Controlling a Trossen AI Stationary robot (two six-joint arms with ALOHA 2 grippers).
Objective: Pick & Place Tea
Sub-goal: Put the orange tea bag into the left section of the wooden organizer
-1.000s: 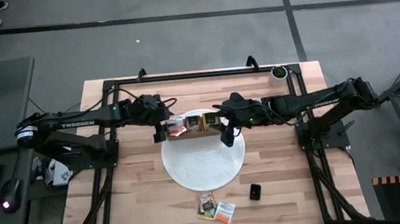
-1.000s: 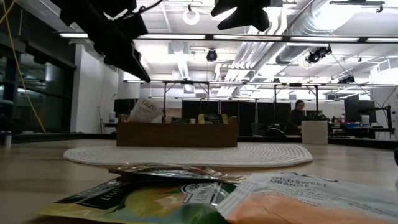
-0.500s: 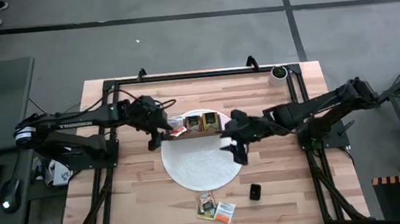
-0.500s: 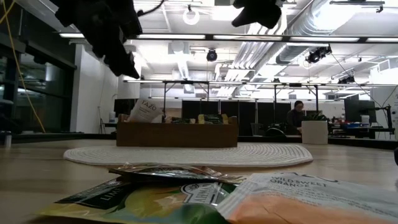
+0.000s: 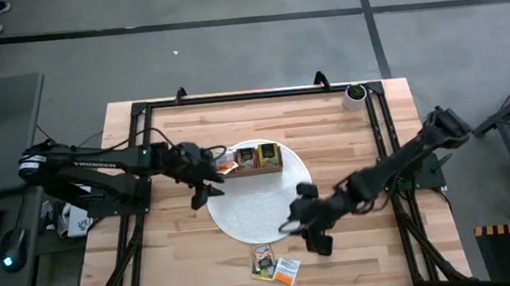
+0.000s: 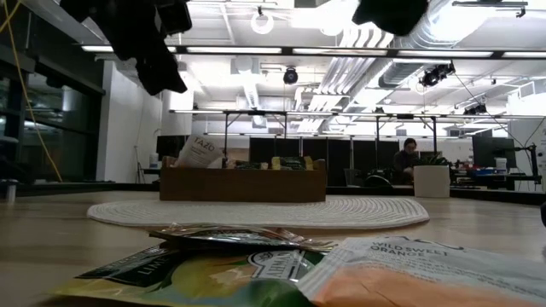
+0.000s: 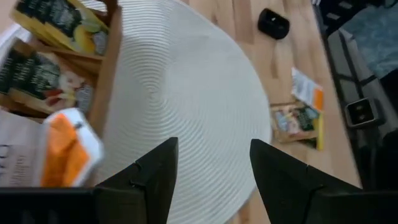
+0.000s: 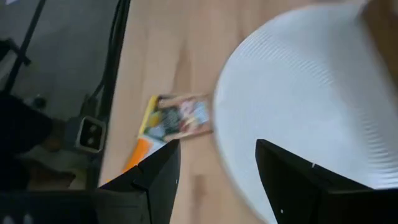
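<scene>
Nearby, overlapping green and orange tea packets (image 5: pixel 275 266)

The right gripper (image 8: pixel 214 171) hangs above the wooden table (image 8: pixel 180 68) with its two dark fingers (image 8: pixel 158 174) apart and nothing between them. Beyond them lies a tea packet (image 8: pixel 177 116) near the rim of the white round mat (image 8: pixel 311 93), with an orange packet (image 8: pixel 138 152) just beside it.

From the low view, the front wall of the wooden box (image 6: pixel 242 183) hides most packets inside; only tops show. My right arm partly covers the small black object (image 5: pixel 325 243) seen from above. In my right wrist view the tea packets (image 8: pixel 174 118) beside the white mat (image 8: pixel 311 93) are blurred, print unreadable. My left wrist view cuts off the box at the frame edge.
</scene>
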